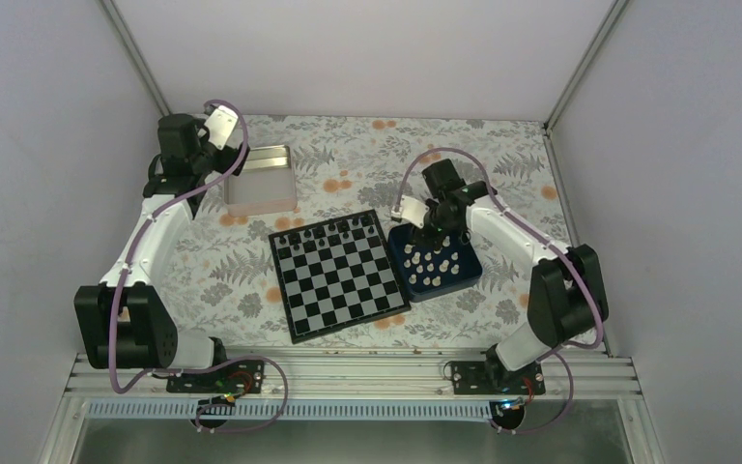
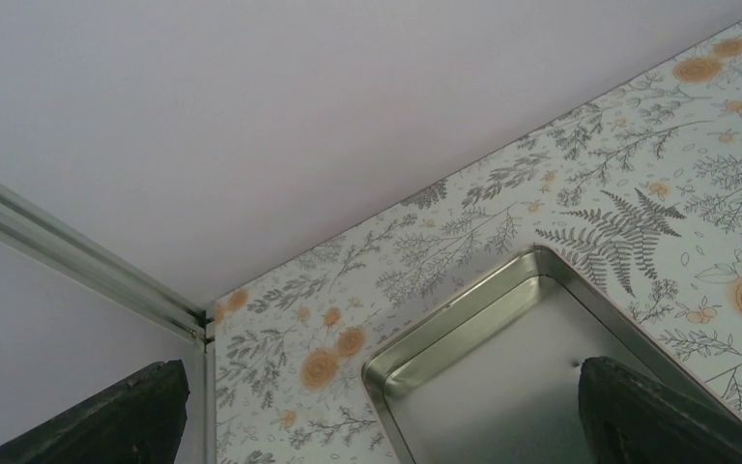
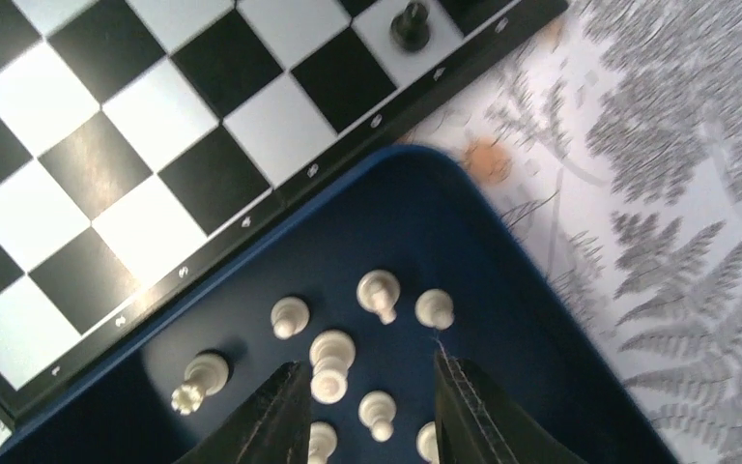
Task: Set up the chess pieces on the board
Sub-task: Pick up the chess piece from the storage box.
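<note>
The board (image 1: 343,285) lies mid-table, its black and silvery checks bare apart from small black pieces (image 1: 324,232) along its two far rows. Several white chess pieces (image 1: 435,263) stand in a dark blue tray (image 1: 466,261) just right of it. My right gripper (image 1: 432,235) hovers over that tray. In the right wrist view it (image 3: 372,387) is open, with a tall white piece (image 3: 331,362) beside its left finger and a pawn (image 3: 379,414) between the fingers, neither of them held. My left gripper (image 2: 377,425) is open and empty over the tin's corner.
A silver metal tin (image 1: 261,179) sits at the back left, under the left gripper; its inside (image 2: 502,387) holds nothing. One black piece (image 3: 411,24) stands on the board's (image 3: 280,126) edge square near the tray (image 3: 415,222). Grey walls close in on three sides.
</note>
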